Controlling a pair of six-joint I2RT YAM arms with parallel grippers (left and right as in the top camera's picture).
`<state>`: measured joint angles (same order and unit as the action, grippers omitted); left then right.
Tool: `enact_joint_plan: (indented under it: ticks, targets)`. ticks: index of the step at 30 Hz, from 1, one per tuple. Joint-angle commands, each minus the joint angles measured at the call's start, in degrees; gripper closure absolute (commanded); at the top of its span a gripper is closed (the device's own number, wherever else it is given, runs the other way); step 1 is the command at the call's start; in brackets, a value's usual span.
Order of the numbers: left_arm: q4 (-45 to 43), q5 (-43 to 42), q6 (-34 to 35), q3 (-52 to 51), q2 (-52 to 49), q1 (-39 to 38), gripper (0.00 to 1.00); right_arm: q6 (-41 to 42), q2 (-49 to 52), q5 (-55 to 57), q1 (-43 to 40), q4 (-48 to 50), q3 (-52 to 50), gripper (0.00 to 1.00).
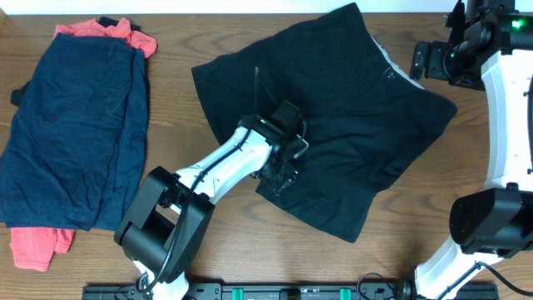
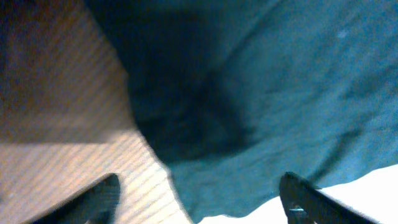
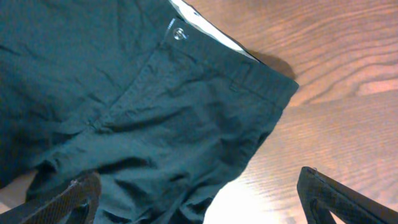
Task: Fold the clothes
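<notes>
The black shorts lie spread and rumpled on the wooden table, right of centre. Their pale grey waistband lining and a button show at the far right edge. My left gripper is open just above the shorts' near left edge. In the left wrist view its fingers straddle that edge of the black fabric. My right gripper is open and empty over the waistband corner. Its fingers stand wide apart above the shorts.
Navy shorts lie flat at the left of the table, on top of a coral-red piece that sticks out at the far and near ends. Bare wood runs between the two piles. The right arm's base stands at the near right.
</notes>
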<state>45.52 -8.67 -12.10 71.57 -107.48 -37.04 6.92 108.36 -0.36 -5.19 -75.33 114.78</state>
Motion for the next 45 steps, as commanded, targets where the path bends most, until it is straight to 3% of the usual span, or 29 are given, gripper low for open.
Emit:
enact_joint_plan:
  ticks: [1,3,13,14,16,18,24,29,34,36,45]
  targets:
    - [0.31,0.15,-0.92,-0.26,-0.13,-0.44,0.52,-0.81,0.42,1.73,0.33,-0.55,-0.2,0.01]
    - [1.55,0.57,-0.92,-0.26,-0.13,-0.42,0.6,-0.81,0.42,2.51,0.33,-0.81,-0.2,0.01]
    - [3.02,5.92,-0.74,-0.26,-0.13,-0.28,0.6,-0.79,0.42,4.87,0.33,-1.62,-0.2,0.01]
    - [2.69,5.92,-0.74,-0.26,-0.13,-0.28,0.59,-0.79,0.42,4.87,0.33,-1.62,-0.2,0.01]
    - [1.92,5.9,-0.72,-0.26,-0.13,-0.28,0.39,-0.79,0.42,4.87,0.33,-1.6,-0.2,0.01]
    - [1.33,5.9,-0.72,-0.46,-0.33,-0.28,0.32,-0.79,0.42,4.85,0.33,-1.62,-0.2,0.01]
    - [-0.02,5.64,-0.72,-2.91,-0.98,-0.28,0.3,-0.79,0.42,5.11,0.22,-1.36,-0.2,0.01]
    - [-0.2,-1.97,-0.7,-2.91,-0.98,-0.31,0.3,-0.76,0.42,5.07,-0.11,-0.72,-0.2,0.01]
    - [0.24,-2.69,-0.7,-2.93,-1.09,-0.28,0.44,-0.79,0.42,5.09,-0.11,-0.76,-0.2,0.01]
    - [0.33,-2.69,-0.7,-2.97,-1.09,-0.28,0.62,-0.79,0.42,5.09,-0.11,-0.76,-0.2,0.01]
    - [0.44,0.44,-0.72,-3.1,-1.14,-0.28,0.63,-0.81,0.42,5.07,-0.11,-0.98,-0.2,0.01]
